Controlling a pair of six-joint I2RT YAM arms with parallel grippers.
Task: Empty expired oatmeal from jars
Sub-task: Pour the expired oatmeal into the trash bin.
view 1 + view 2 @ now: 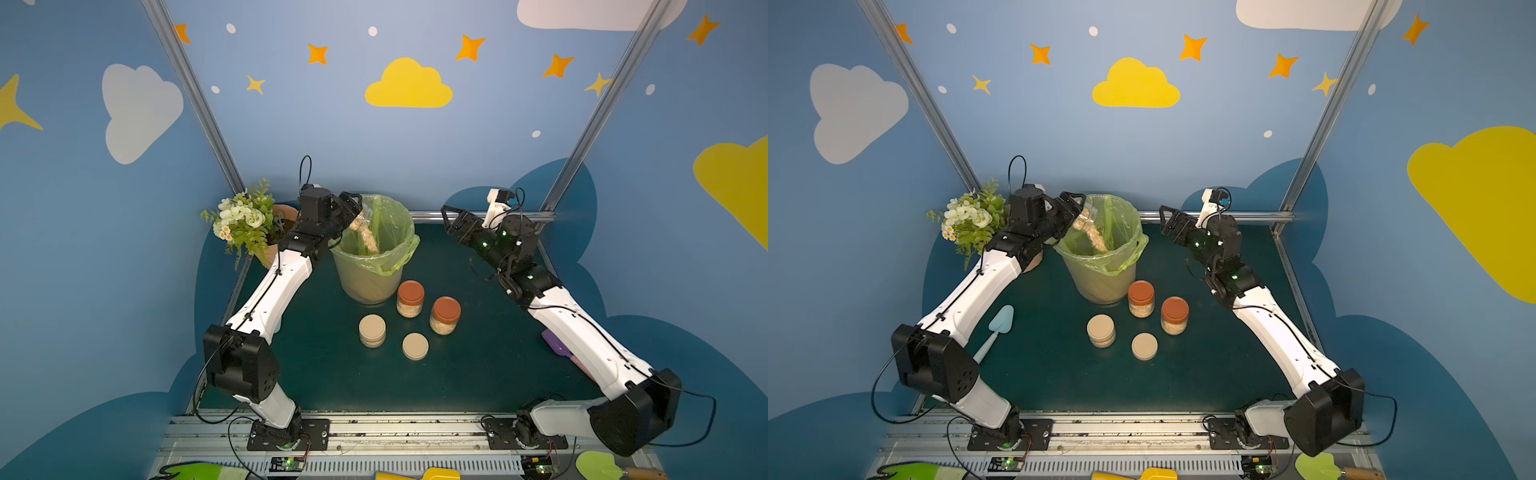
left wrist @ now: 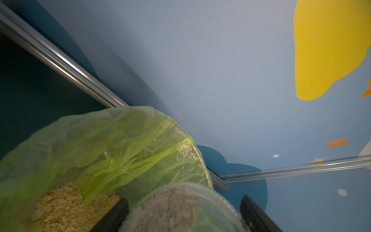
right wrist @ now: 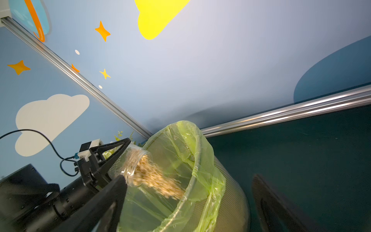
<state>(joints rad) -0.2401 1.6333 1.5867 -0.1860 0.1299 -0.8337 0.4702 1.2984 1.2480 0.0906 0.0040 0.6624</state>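
My left gripper [image 1: 354, 215] is shut on an open clear glass jar [image 1: 358, 223], tilted mouth-down over the bin with the green bag [image 1: 376, 276]. Pale tan oatmeal [image 1: 370, 242] streams from the jar into the bag in both top views, jar [image 1: 1080, 220] and oatmeal [image 1: 1097, 240]. The right wrist view shows the jar [image 3: 131, 163] and the falling oatmeal [image 3: 158, 181]. The left wrist view has the jar [image 2: 180, 209] between my fingers, with oatmeal [image 2: 64, 202] heaped in the bag. On the table stand two orange-lidded jars [image 1: 410, 300] [image 1: 445, 316] and a beige-lidded jar [image 1: 372, 331]. My right gripper [image 1: 451, 221] hangs open and empty, right of the bin.
A loose beige lid [image 1: 415, 346] lies flat in front of the jars. A flower pot [image 1: 249, 226] stands behind my left arm. A light blue trowel [image 1: 996, 328] lies at the left and a purple spatula [image 1: 556, 344] under my right arm. Metal frame rails border the table.
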